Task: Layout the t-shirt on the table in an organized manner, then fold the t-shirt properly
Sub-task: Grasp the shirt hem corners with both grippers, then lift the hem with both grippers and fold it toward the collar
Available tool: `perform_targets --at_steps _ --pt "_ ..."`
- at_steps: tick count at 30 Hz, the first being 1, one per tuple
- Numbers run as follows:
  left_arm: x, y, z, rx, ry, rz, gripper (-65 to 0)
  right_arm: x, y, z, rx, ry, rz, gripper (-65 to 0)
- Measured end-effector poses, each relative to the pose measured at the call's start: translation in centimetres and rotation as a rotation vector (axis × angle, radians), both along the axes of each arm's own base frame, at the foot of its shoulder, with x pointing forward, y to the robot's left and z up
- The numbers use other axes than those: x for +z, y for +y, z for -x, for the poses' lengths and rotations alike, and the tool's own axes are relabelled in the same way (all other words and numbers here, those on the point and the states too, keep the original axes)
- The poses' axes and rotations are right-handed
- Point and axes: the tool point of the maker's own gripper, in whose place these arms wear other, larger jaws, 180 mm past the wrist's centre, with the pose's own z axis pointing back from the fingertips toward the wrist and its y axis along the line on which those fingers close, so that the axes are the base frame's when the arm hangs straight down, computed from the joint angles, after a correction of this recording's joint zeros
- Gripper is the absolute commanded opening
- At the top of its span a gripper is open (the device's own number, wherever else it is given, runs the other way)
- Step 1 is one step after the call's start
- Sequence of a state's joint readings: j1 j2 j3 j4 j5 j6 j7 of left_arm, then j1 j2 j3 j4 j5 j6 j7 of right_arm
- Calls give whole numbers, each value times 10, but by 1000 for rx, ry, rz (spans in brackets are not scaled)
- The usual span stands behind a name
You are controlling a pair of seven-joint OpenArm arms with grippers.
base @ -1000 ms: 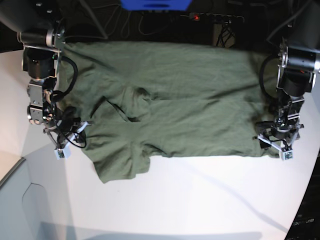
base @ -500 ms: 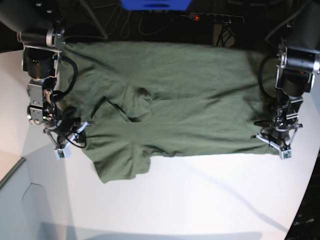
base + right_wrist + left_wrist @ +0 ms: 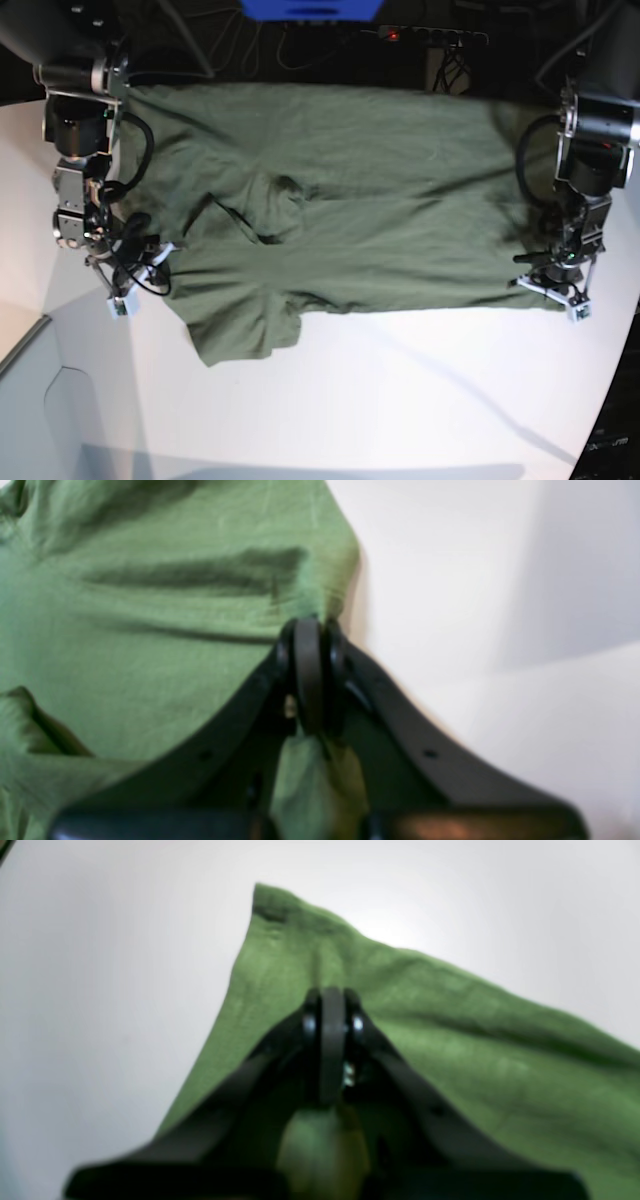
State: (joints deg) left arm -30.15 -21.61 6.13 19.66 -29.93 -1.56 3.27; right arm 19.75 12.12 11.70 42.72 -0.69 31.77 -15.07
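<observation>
The olive t-shirt (image 3: 350, 200) lies spread across the white table (image 3: 400, 400), wrinkled near the middle, with one sleeve sticking out toward the front left. In the base view my left gripper (image 3: 556, 284) is at the shirt's front right corner. The left wrist view shows it (image 3: 327, 1010) shut on the t-shirt (image 3: 450, 1030), with the cloth corner poking out beyond the tips. My right gripper (image 3: 128, 284) is at the shirt's left edge. The right wrist view shows it (image 3: 307, 630) shut on the t-shirt (image 3: 150, 630), with cloth bunched between the jaws.
A power strip (image 3: 430, 35), cables and a blue object (image 3: 310, 8) sit behind the table's back edge. A grey panel (image 3: 40, 400) borders the table at the front left. The table's curved edge (image 3: 612, 400) runs down the right side.
My left gripper's fingers, spread over the shirt's right corner a second ago, have shut on the cloth. The right arm and the shirt have barely moved.
</observation>
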Motion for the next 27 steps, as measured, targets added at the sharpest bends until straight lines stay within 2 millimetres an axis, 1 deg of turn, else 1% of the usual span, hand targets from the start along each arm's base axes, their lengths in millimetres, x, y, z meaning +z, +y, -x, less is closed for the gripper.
perform_targets --at_steps 3,5,7,9,12,15,17,18,20,21,24,25,27 --pt "6 4 5 11 -25 30 -648 -1 -2 1 -1 1 4 -650" --pt "10 -1 8 -6 -38 41 -648 2 -2 5 8 -15 20 -650" --pt "18 -7 6 -27 -62 56 -648 12 -1 9 16 -75 32 -650" --pt "30 -11 1 -43 -90 77 -648 20 -1 14 29 -109 56 -650" --pt "41 -11 -5 -40 -115 99 -648 36 6 13 43 -162 67 -650" --pt "39 -13 1 -34 -125 120 -648 55 13 13 59 -228 74 -650" --pt "33 -18 9 -45 -109 128 -648 57 12 20 65 -232 90 -650" --pt "30 -22 14 -54 -102 131 -648 103 -80 9 -441 -476 292 -650" --pt "33 -28 16 -58 -118 149 -648 108 -78 12 -436 -491 295 -650" --pt "46 -26 9 -45 -166 160 -648 66 14 30 82 -254 115 -650" --pt "69 -18 14 -23 -257 169 -648 83 17 30 92 -308 123 -650" --pt "72 -15 17 -18 -263 163 -648 84 17 32 93 -314 126 -650" --pt "68 -12 29 -7 -249 158 -648 80 13 42 79 -299 127 -650"
